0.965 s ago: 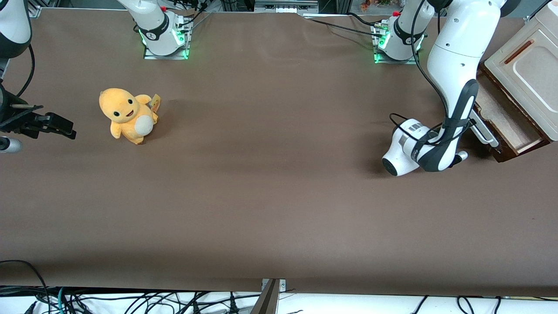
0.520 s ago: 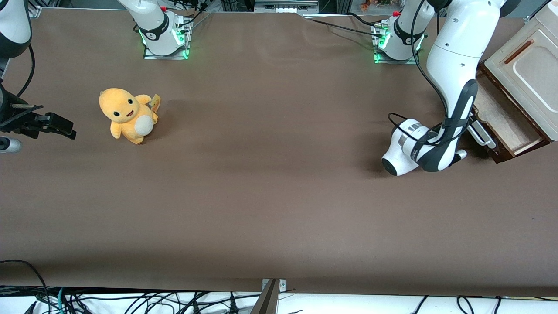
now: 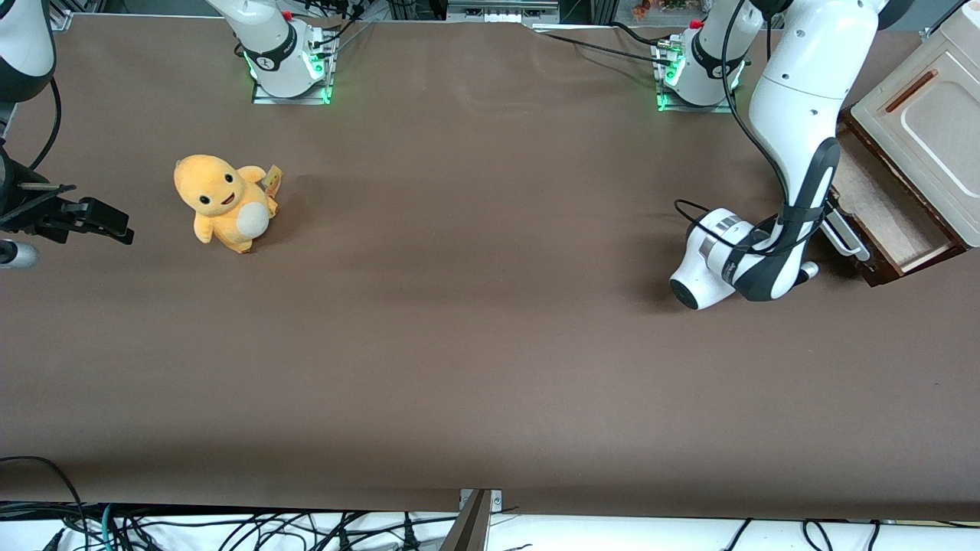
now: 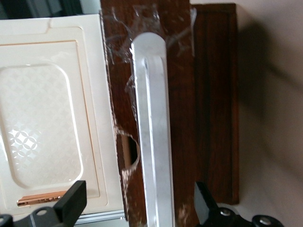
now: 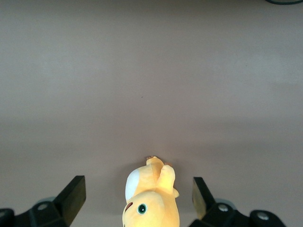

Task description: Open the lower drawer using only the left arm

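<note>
The lower drawer stands pulled out from its cabinet at the working arm's end of the table, with pale wood showing inside. Its dark brown front carries the long white bar handle. In the front view the handle shows just beside the left arm's wrist. The left arm reaches down in front of the drawer and hides its gripper in that view. The wrist view shows the gripper open. Its black fingers straddle the handle with wide gaps on both sides, touching nothing.
The cream upper panel with a thin reddish-brown bar sits above the drawer. A yellow plush toy stands on the brown table toward the parked arm's end. Two arm bases sit along the table's edge farthest from the front camera.
The left arm's wrist and the drawer's handle have shifted slightly toward the parked arm's end, so the drawer stands a little farther out. The plush has not moved.
</note>
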Controlling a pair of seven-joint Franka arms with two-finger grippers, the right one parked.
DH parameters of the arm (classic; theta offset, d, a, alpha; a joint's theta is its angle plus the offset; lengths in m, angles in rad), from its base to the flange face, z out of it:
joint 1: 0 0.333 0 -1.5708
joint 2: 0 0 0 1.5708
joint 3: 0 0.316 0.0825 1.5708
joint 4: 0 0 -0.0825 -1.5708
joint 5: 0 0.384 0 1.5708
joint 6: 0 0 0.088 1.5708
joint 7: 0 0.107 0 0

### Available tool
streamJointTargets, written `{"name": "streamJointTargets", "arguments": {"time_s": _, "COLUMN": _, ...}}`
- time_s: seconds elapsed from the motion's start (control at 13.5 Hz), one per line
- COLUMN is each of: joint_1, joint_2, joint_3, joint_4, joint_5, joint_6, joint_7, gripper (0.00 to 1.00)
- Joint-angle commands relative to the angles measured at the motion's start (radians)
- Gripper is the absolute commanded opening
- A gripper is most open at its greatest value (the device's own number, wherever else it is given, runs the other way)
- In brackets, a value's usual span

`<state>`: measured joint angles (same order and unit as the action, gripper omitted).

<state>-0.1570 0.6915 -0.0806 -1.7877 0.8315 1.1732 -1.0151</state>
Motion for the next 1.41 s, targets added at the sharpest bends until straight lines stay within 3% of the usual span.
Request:
{"name": "streamJointTargets", "arguments": {"time_s": 0.0, "joint_1": -0.004, "joint_2": -0.085, "joint_3": -0.019, "joint_4": 0.008, "joint_5": -0.072, "joint_6": -0.010, "joint_7": 0.107, "gripper": 1.00}}
{"name": "streamJointTargets", "arguments": {"time_s": 0.22, "joint_1": 0.007, "joint_2": -0.174, "joint_3": -0.036, "joint_4": 0.008, "joint_5": -0.145, "joint_6": 0.012, "joint_7": 0.180, "gripper": 1.00}}
{"name": "streamJointTargets", "arguments": {"time_s": 0.52, "joint_1": 0.048, "joint_2": -0.341, "joint_3": -0.036, "joint_4": 0.025, "joint_5": -0.319, "joint_6": 0.124, "joint_7": 0.421, "gripper": 1.00}}
{"name": "streamJointTargets", "arguments": {"time_s": 0.89, "joint_1": 0.106, "joint_2": -0.426, "joint_3": -0.033, "joint_4": 0.201, "joint_5": -0.621, "joint_6": 0.123, "joint_7": 0.728, "gripper": 1.00}}
{"name": "streamJointTargets", "arguments": {"time_s": 1.34, "joint_1": 0.109, "joint_2": -0.506, "joint_3": -0.040, "joint_4": 0.327, "joint_5": -0.793, "joint_6": 0.152, "joint_7": 0.857, "gripper": 1.00}}
